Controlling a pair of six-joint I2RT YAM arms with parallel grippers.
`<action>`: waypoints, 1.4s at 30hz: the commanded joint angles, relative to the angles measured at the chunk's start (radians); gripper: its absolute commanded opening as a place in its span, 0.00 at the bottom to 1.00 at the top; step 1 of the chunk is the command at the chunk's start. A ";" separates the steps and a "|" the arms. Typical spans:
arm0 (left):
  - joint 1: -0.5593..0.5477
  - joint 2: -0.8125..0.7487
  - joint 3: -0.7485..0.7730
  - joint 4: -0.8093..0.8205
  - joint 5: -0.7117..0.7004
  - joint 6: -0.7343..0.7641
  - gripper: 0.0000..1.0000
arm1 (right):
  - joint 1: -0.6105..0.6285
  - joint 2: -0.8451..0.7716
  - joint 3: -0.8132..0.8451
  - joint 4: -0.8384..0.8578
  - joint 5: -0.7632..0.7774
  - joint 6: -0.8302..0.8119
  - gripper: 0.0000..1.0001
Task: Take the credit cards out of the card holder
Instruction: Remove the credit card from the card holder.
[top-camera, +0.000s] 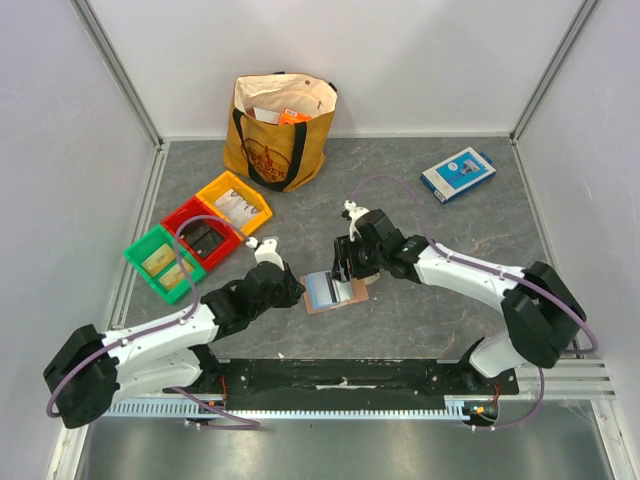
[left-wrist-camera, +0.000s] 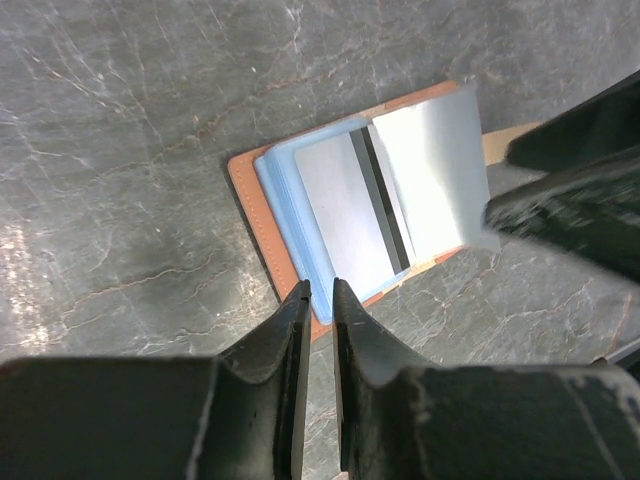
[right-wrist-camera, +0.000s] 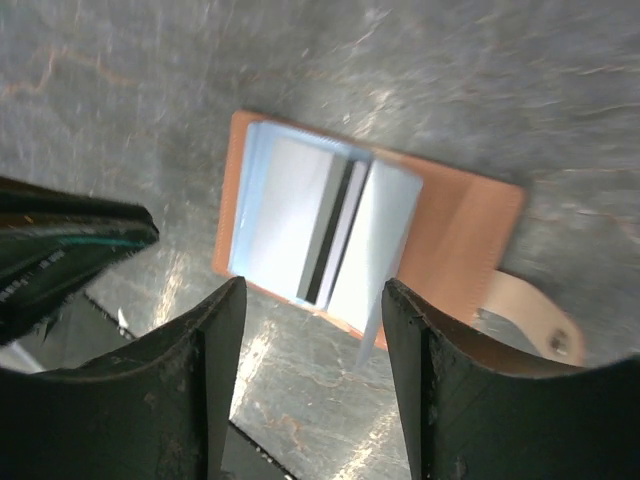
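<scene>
Your left arm (top-camera: 160, 340) stretched from near left toward centre; left gripper (left-wrist-camera: 320, 290) low, jaws almost together, slim gap. Your right arm (top-camera: 470, 272) bent in from right; right gripper (right-wrist-camera: 313, 290) angled down, jaws wide apart.

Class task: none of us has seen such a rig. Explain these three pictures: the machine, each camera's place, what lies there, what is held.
Two robot arms are bolted to a table. One picture looks down from above; the others come from wrist cameras. Between the arms lies an open card holder with credit cards showing. The right jaws stand open, holding nothing; the left jaws are almost closed at its edge. Beyond: a tote bag, three coloured bins, a blue-and-white box.
</scene>
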 joint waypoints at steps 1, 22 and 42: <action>-0.006 0.071 0.044 0.073 0.056 -0.010 0.20 | 0.000 -0.104 -0.009 -0.034 0.254 -0.009 0.67; 0.121 0.372 0.049 0.274 0.263 -0.020 0.13 | -0.089 0.138 -0.159 0.495 -0.237 0.104 0.50; 0.132 0.403 0.000 0.262 0.302 -0.065 0.05 | -0.176 0.288 -0.288 0.804 -0.461 0.241 0.30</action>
